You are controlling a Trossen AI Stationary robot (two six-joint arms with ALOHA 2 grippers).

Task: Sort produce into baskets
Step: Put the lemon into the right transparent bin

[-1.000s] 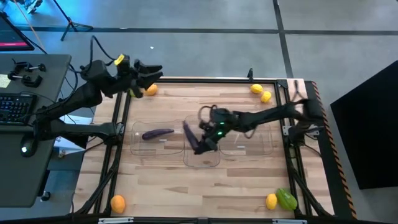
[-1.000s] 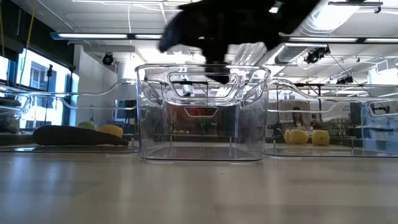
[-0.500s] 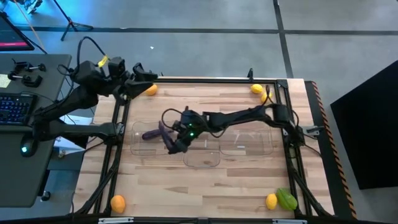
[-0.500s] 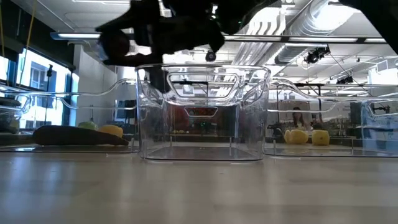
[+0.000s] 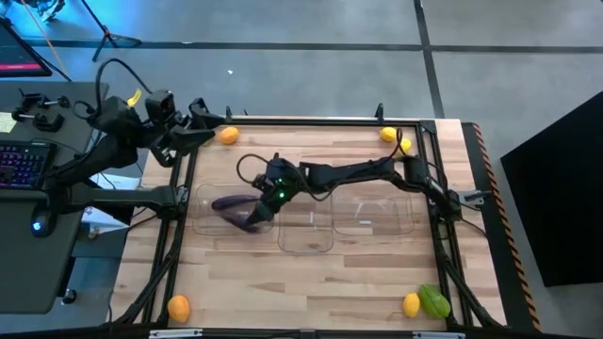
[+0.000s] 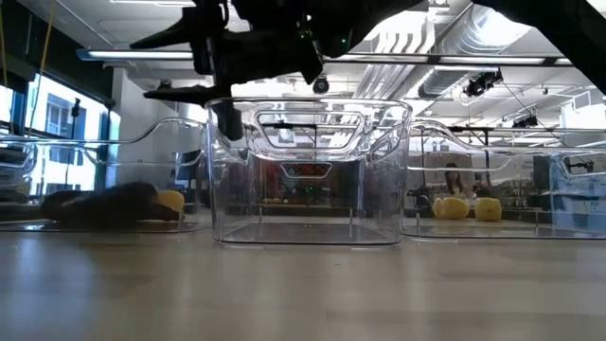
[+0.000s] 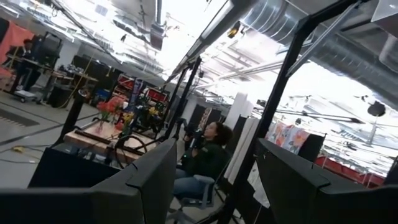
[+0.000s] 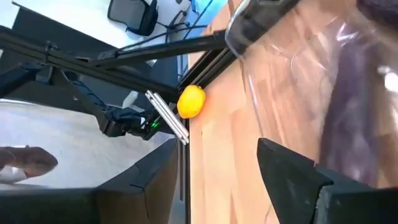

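My right gripper (image 5: pixel 267 200) hangs open and empty over the left clear bin (image 5: pixel 209 226), as the right wrist view (image 8: pixel 217 155) shows. Two dark purple eggplants lie in that bin, one (image 5: pixel 226 201) toward its far side and one (image 5: pixel 248 217) just below my gripper. They show as a dark lump in the low view (image 6: pixel 104 204). My left gripper (image 5: pixel 205 133) is open and empty at the table's far left edge, next to an orange fruit (image 5: pixel 228 136).
The middle bin (image 5: pixel 307 243) and the right bin (image 5: pixel 375 226) stand beside the left one. Two lemons (image 5: pixel 394 139) lie at the far right. An orange (image 5: pixel 178 307) lies at the near left. A lemon (image 5: pixel 411 304) and a green piece (image 5: pixel 433 301) lie at the near right.
My right gripper has swung from over the middle bin toward the table's left, carrying the second eggplant, and now hangs over the left bin. That eggplant now lies in the left bin beside the first. My left arm has drawn back toward the table's left edge.
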